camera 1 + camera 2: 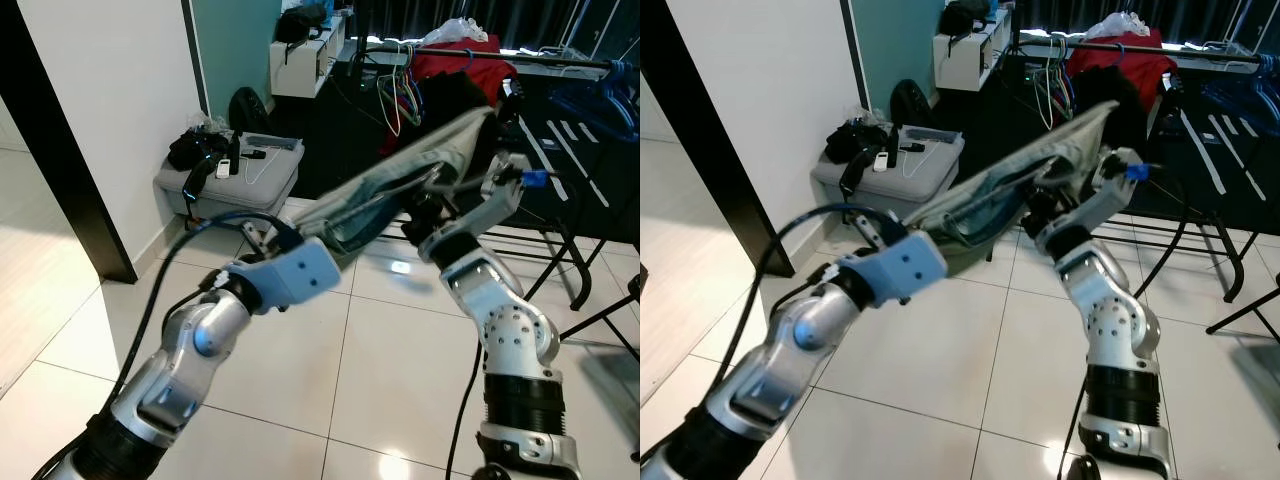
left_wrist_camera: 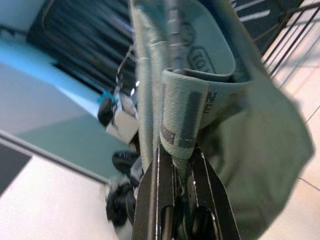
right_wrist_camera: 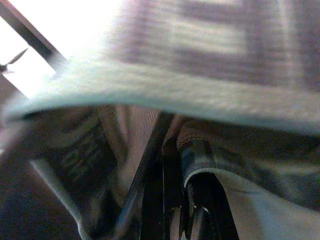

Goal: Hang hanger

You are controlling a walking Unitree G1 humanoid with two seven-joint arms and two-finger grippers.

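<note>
Pale grey-green garment [image 1: 400,180], soft fabric with a printed label inside the neckline, stretched taut in mid-air on a slant, low end toward the robot's left, high end toward the clothes rack [image 1: 560,62]. A thin hanger [image 2: 172,30] runs inside the neck opening in the left wrist view; its outline is blurred and its hook cannot be made out. The rack's dark horizontal rail stands behind the garment's upper end, carrying several empty wire hangers [image 1: 400,85] and a red garment [image 1: 455,65].
</note>
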